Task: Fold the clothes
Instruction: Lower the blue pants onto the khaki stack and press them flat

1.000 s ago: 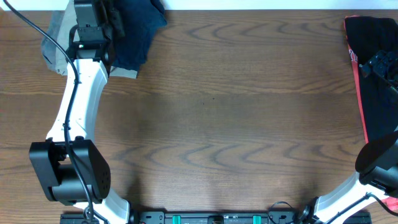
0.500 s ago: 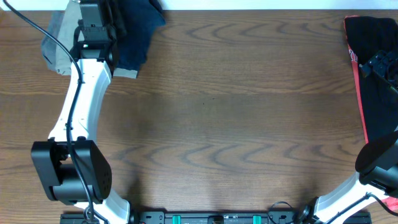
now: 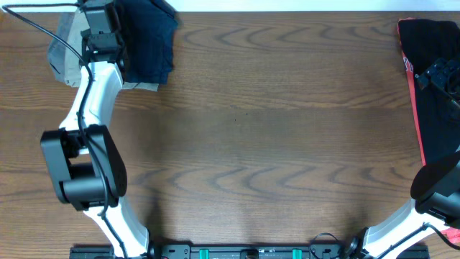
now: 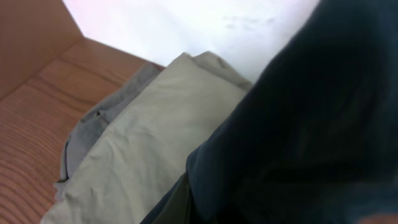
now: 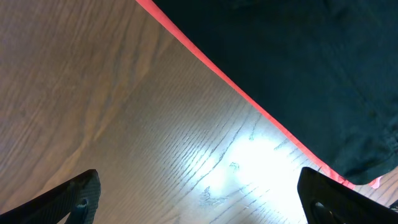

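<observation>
The dark navy-blue shorts [image 3: 151,39] lie bunched at the table's far left corner, partly on top of the tan shorts [image 3: 63,54]. My left gripper [image 3: 97,18] is right at their left edge. In the left wrist view the navy fabric [image 4: 298,124] fills the right and bottom and hides my fingers. It lies over the tan shorts [image 4: 149,137]. My right gripper [image 5: 199,193] is open and empty above bare wood, and it shows in the overhead view [image 3: 436,72] at the far right.
A black garment with a red-pink side stripe [image 3: 431,43] lies along the right edge and shows in the right wrist view [image 5: 298,50]. Grey fabric [image 4: 93,124] pokes out under the tan shorts. The table's back edge runs just behind the pile.
My left gripper has moved down and left toward the back corner. The navy shorts have shifted left with it and look more compact. The right arm has not moved.
</observation>
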`<action>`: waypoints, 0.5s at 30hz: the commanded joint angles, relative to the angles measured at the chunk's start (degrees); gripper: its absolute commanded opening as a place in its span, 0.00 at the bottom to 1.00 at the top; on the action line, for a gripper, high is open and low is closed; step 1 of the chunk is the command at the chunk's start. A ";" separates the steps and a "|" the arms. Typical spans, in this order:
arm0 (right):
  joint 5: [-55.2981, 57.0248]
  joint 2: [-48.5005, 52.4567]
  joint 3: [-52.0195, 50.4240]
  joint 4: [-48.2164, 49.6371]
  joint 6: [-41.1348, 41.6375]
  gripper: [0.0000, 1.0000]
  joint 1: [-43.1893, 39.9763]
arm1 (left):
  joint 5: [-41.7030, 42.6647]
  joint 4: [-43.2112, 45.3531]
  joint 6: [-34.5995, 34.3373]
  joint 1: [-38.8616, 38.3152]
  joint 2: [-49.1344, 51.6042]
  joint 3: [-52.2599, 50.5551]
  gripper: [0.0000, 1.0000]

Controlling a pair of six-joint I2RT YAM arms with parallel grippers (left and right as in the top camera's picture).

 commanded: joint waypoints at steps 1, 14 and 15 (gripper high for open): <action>0.44 0.44 0.37 0.00 0.66 0.99 -0.20 | -1.68 2.29 0.22 1.73 1.99 2.10 0.06; 0.44 0.44 0.37 -0.02 0.66 0.99 -0.20 | -1.66 9.42 7.50 6.97 5.22 2.10 0.06; 0.44 0.44 0.37 0.00 0.66 0.99 -0.20 | -1.66 9.20 7.50 7.28 5.22 2.10 0.07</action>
